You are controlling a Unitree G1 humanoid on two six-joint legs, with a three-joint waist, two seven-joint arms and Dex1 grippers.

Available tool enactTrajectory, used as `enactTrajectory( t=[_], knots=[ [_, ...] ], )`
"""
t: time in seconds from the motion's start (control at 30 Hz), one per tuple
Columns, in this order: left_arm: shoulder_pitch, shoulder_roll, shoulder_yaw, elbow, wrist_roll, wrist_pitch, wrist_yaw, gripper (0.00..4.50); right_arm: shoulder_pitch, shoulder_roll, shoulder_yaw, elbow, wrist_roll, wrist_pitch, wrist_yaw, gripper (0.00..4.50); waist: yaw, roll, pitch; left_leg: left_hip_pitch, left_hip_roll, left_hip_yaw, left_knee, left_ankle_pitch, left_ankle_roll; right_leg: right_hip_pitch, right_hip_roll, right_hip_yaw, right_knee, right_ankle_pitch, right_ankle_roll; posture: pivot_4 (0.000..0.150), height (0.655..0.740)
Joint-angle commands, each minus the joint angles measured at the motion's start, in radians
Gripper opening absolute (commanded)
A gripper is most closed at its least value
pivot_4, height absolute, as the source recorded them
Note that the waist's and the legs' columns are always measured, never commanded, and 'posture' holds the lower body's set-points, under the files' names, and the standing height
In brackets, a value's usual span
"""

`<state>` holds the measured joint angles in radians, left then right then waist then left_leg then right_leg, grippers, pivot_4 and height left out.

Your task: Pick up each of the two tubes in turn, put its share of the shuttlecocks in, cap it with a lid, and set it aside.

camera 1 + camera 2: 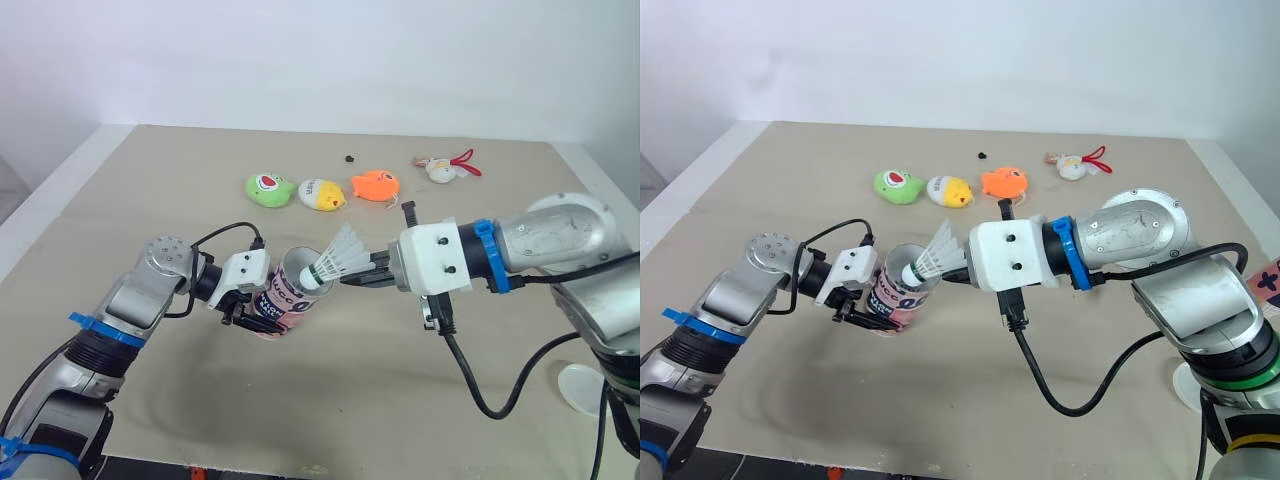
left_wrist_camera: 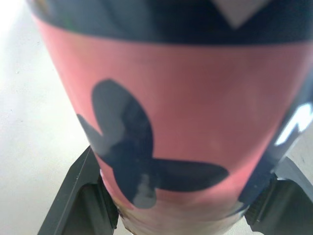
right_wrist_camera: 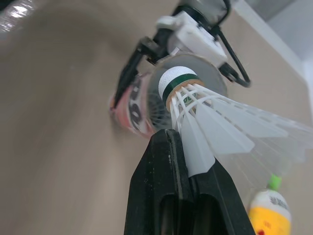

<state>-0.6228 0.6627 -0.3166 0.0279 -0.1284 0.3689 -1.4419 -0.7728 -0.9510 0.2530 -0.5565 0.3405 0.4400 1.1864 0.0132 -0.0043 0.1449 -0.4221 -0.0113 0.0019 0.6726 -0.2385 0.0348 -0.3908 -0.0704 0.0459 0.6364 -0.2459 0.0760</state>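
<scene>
Fingers (image 2: 80, 200) of the left gripper (image 1: 256, 318) clamp the pink-and-black tube (image 1: 292, 292) near its lower end. We find the tube held tilted over the table (image 1: 150, 190), with its open mouth facing the robot's right. At that mouth we note the white shuttlecock (image 1: 335, 262), cork end first and feathers trailing away. Whether the cork has passed the rim we cannot tell. The right gripper (image 1: 352, 279) pinches the feather skirt between its fingers. Farther back on the table, well apart from the tube, we record a row of small toys: green toy (image 1: 267, 188), yellow toy (image 1: 322, 194), orange toy (image 1: 374, 185), white toy (image 1: 442, 168) with a red loop.
</scene>
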Motion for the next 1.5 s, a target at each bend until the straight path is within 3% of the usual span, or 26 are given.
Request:
enactTrajectory(
  t=[0.03, 0.3, 0.4, 0.5, 0.6, 0.87, 1.1, 1.5],
  knots=[
    [0.008, -0.016, -0.047, 0.008, 0.008, -0.002, -0.002, 2.58, -0.049, 0.03, 0.045, 0.049, -0.074, -0.064, 0.027, 0.05, -0.001, 0.0, 0.0, 0.0, 0.0, 0.0, 0.0, 0.0, 0.0, 0.0, 0.0, 0.0, 0.0, 0.0, 0.0, 0.15, 0.74],
    [0.003, -0.019, -0.045, 0.012, 0.01, -0.002, -0.004, 2.58, -0.118, 0.12, 0.117, 0.178, -0.175, -0.169, 0.078, 0.05, -0.001, 0.0, 0.0, 0.0, 0.0, 0.0, 0.0, 0.001, -0.001, 0.0, 0.0, 0.0, 0.001, 0.0, 0.0, 0.15, 0.74],
    [0.002, -0.02, -0.044, 0.013, 0.011, -0.002, -0.005, 2.58, -0.144, 0.156, 0.107, 0.196, -0.143, -0.154, 0.106, 0.98, -0.001, 0.0, 0.0, 0.0, 0.0, 0.0, 0.0, 0.001, -0.001, -0.001, 0.0, 0.0, 0.003, 0.0, 0.0, 0.15, 0.74],
    [-0.001, -0.023, -0.045, 0.018, 0.013, -0.004, -0.006, 2.58, -0.163, 0.177, 0.073, 0.197, -0.08, -0.098, 0.126, 2.43, 0.0, 0.0, 0.0, 0.001, -0.001, -0.002, 0.0, 0.001, -0.002, -0.001, 0.0, 0.0, 0.005, 0.0, -0.001, 0.15, 0.74],
    [-0.003, -0.027, -0.044, 0.024, 0.014, -0.011, -0.008, 2.58, -0.178, 0.173, -0.005, 0.156, 0.085, 0.056, 0.151, 3.69, 0.0, 0.0, 0.0, 0.001, -0.001, -0.003, 0.0, 0.001, -0.002, 0.0, 0.0, -0.001, 0.006, 0.0, -0.001, 0.15, 0.74],
    [-0.021, -0.049, -0.051, 0.073, 0.016, -0.056, -0.034, 2.58, -0.112, 0.204, -0.154, 0.177, 0.235, 0.222, 0.023, 3.69, 0.0, 0.0, 0.0, 0.001, -0.003, -0.006, 0.0, 0.003, -0.001, 0.0, -0.003, -0.004, 0.007, 0.0, -0.002, 0.15, 0.74],
    [-0.085, -0.075, -0.063, 0.14, 0.026, -0.09, -0.059, 2.58, 0.014, 0.324, -0.31, 0.229, 0.228, 0.22, -0.257, 3.69, 0.002, 0.0, 0.0, 0.0, -0.007, -0.006, 0.0, 0.005, -0.001, 0.0, -0.006, -0.005, 0.008, 0.0, -0.001, 0.15, 0.74],
    [-0.036, -0.089, -0.028, 0.06, -0.015, -0.061, -0.021, 2.58, 0.17, 0.331, -0.465, 0.138, 0.279, 0.239, -0.463, 3.69, 0.001, -0.001, 0.0, -0.001, -0.008, -0.007, -0.001, 0.005, 0.0, -0.001, -0.006, -0.005, 0.009, -0.001, 0.001, 0.15, 0.74]
  ],
)
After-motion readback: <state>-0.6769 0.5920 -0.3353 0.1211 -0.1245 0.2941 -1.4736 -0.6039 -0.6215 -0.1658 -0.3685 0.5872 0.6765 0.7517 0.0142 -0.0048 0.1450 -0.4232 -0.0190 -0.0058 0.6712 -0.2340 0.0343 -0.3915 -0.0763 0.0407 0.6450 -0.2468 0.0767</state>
